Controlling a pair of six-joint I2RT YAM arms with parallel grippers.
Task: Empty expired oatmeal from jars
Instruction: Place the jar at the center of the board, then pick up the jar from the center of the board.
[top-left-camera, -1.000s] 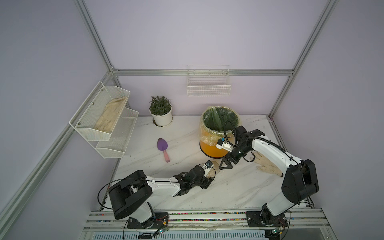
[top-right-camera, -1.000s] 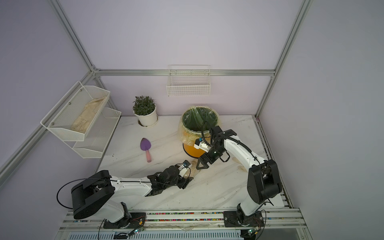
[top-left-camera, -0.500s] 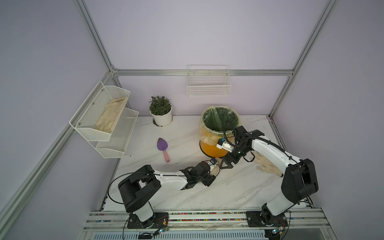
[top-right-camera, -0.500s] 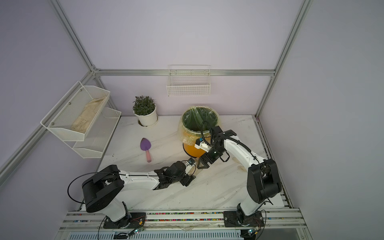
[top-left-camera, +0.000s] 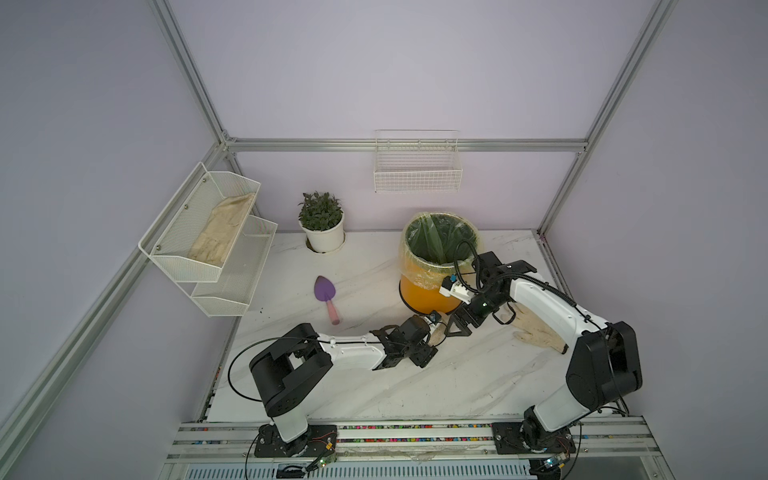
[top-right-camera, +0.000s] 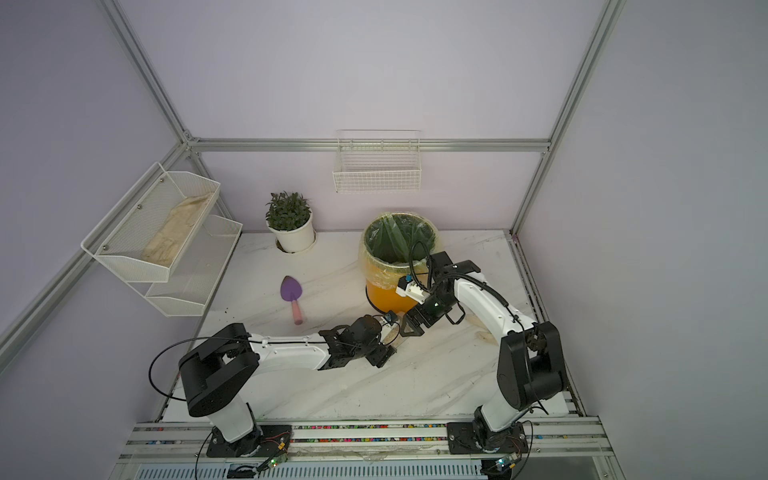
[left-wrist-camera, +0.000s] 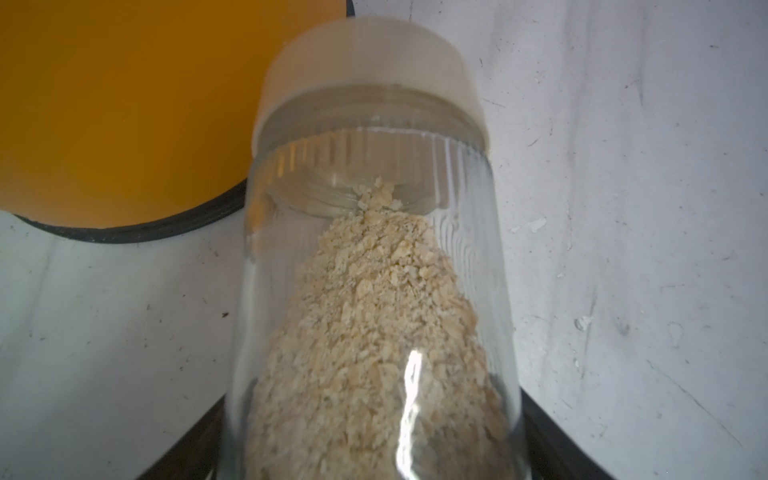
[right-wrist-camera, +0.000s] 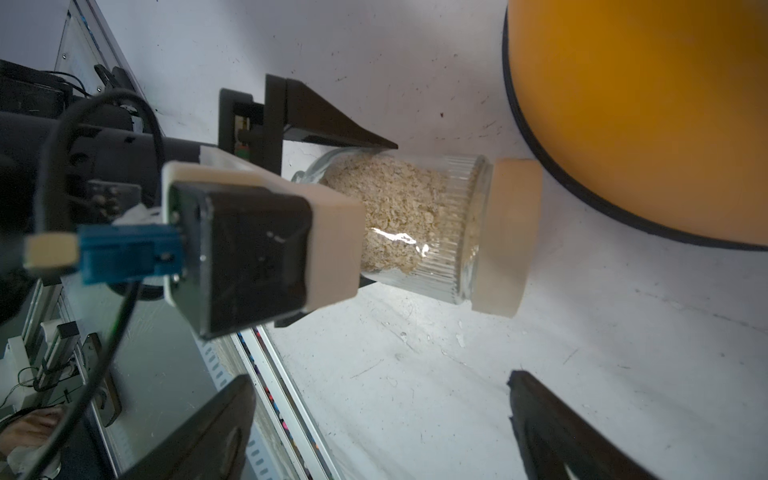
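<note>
My left gripper (top-left-camera: 432, 337) is shut on a small clear jar (top-left-camera: 436, 333), gripping its glass body near the base. The jar lies nearly level, and its beige lid (left-wrist-camera: 365, 75) is on and points toward the foot of the orange bin (top-left-camera: 428, 293). Pale flaky oatmeal (left-wrist-camera: 374, 324) lies heaped along the lower side of the jar. My right gripper (top-left-camera: 457, 326) hangs open just beyond the lid end, with nothing between its fingers (right-wrist-camera: 552, 428). In the right wrist view the jar (right-wrist-camera: 415, 220) and its lid (right-wrist-camera: 509, 237) lie ahead of the open jaws.
The orange bin (top-right-camera: 388, 297) has a clear liner and green leaves inside. A beige glove (top-left-camera: 540, 332) lies partly under the right arm. A purple trowel (top-left-camera: 326, 291), a white plant pot (top-left-camera: 323, 239), wire shelves (top-left-camera: 208, 232) and a wall basket (top-left-camera: 417, 170) stand further off.
The left arm has moved a little rightward and away from the front edge, keeping the jar close to the right gripper beside the bin. The right arm has barely moved.
</note>
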